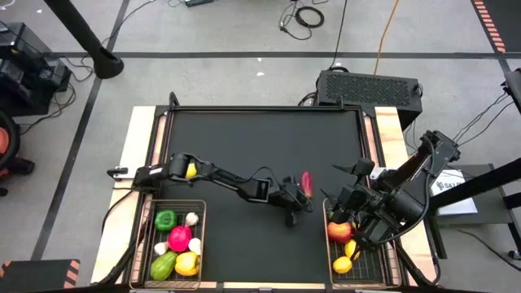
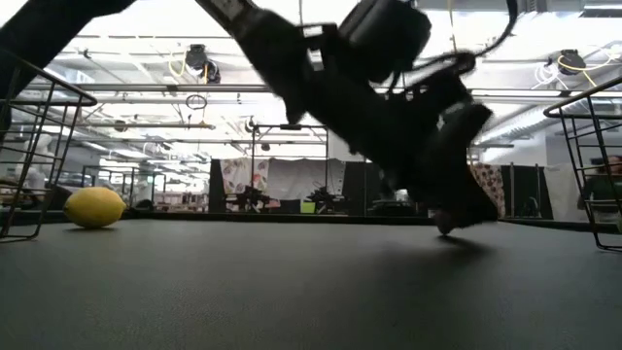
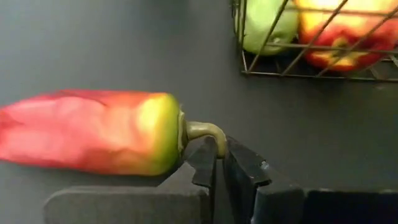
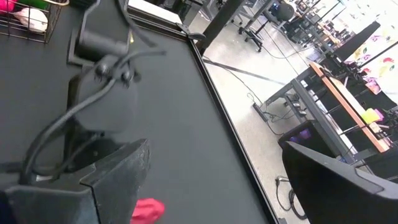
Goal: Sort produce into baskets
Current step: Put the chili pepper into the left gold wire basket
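A long red pepper (image 3: 87,130) with a yellow-green shoulder and a curved stem lies on the black mat (image 1: 260,138), just beyond the right basket's (image 1: 326,244) far left corner. My left gripper (image 3: 219,163) is shut on its stem. From above the pepper (image 1: 307,182) shows just past that gripper (image 1: 298,195). My right gripper (image 1: 346,203) hangs open and empty over the right basket's far end. That basket holds a red apple (image 1: 339,232) and lemons. The left basket (image 1: 203,244) holds several pieces of produce. My left gripper pinches the pepper's curved stem (image 3: 214,134) between its two fingertips. The fingers come slanting down from the table's left, roughly across the pepper's length. The pepper's body stretches away from the fingers, level. Whether it is clear of the mat I cannot tell.
A loose yellow lemon (image 1: 190,170) lies on the mat beside my left arm, near its base, and shows in the low view (image 2: 94,206) too. The right basket's wire corner (image 3: 244,62) stands close to the held pepper. The mat's far third is bare.
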Controlling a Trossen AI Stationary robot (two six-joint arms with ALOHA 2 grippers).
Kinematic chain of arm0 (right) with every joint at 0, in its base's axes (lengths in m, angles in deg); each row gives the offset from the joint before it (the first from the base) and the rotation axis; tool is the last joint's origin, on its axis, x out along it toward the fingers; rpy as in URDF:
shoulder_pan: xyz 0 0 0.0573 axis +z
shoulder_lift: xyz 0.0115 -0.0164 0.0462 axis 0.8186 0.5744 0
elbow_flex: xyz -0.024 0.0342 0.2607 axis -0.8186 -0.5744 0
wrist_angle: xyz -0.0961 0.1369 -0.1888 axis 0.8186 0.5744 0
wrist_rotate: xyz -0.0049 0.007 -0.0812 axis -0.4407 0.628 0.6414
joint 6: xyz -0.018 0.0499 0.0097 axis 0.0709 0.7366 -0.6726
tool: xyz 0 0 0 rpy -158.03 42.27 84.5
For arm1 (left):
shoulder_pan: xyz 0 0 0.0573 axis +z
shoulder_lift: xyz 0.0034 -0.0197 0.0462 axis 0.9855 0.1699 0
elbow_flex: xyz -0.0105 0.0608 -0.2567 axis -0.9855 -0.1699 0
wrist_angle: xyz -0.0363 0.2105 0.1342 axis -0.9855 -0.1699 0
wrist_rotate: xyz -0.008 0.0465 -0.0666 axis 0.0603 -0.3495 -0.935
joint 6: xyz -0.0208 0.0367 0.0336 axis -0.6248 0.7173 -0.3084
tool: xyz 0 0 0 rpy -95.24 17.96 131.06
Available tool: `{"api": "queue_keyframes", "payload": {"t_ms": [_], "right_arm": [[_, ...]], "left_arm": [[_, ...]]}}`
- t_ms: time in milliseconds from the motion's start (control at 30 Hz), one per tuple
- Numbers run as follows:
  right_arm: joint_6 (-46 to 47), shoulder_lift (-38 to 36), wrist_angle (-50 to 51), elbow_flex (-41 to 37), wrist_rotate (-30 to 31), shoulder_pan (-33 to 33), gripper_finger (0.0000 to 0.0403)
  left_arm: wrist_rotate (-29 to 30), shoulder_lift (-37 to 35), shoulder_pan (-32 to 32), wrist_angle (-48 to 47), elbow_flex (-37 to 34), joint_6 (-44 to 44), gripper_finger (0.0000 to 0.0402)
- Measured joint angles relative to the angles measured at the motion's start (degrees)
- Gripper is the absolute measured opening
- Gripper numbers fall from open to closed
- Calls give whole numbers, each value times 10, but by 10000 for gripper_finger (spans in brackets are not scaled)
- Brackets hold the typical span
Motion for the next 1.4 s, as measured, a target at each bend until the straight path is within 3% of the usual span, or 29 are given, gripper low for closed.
{"api": "queue_keyframes", "payload": {"t_ms": [467, 733, 967, 1167, 1400], "right_arm": [[-1, 0, 2, 0, 0, 0, 356], [-1, 0, 2, 0, 0, 0, 356], [-1, 0, 0, 0, 0, 0, 356], [-1, 0, 0, 0, 0, 0, 356], [-1, 0, -4, 0, 0, 0, 356]], "left_arm": [[-3, -227, -39, -399, 0, 41, 28], [-75, -392, -77, -626, 1, -16, 28], [-209, -529, -116, -727, 1, -167, 28], [-202, -621, -178, -760, 2, -372, 28], [-150, -659, -286, -781, 2, -505, 28]]}}
